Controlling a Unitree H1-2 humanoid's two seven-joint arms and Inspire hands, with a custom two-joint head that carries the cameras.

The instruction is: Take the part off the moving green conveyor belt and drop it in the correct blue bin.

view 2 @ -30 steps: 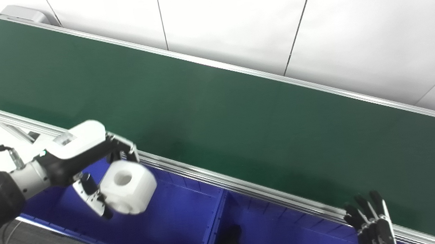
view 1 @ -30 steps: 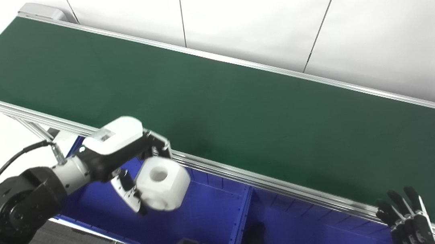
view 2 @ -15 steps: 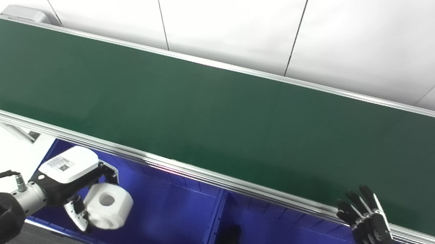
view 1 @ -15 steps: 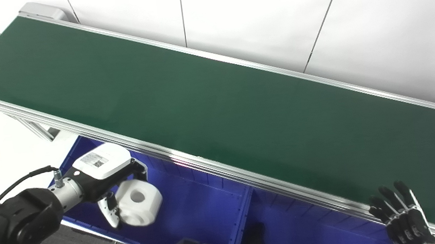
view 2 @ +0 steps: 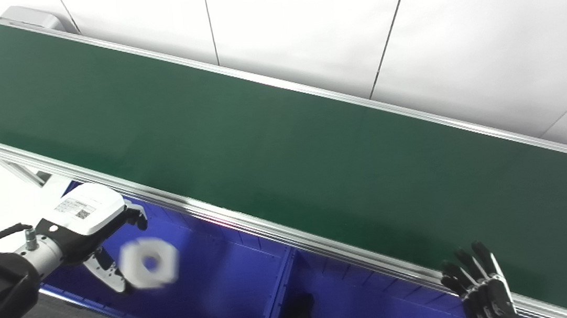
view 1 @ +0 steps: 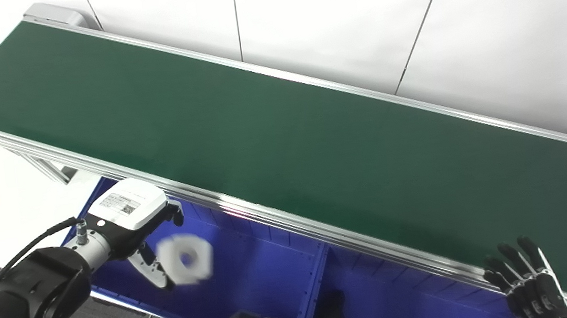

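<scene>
Over the blue bin (view 1: 253, 267), blurred white part (view 1: 184, 251) just beside the left hand (view 1: 138, 232), fingers spread, nothing gripped.

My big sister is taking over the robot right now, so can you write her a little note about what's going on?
Left hand: fingers apart, over the left blue bin. The white part shows blurred just beside the fingers, above the bin; whether it is free of them cannot be told.
Right hand: holds nothing, fingers apart, at the belt's near edge on the right.
Green conveyor belt: no part on it.
The neighbouring bin holds a small dark object.
Done: part picked off the belt and brought over the bin.
Left: confirm it lands inside.
</scene>
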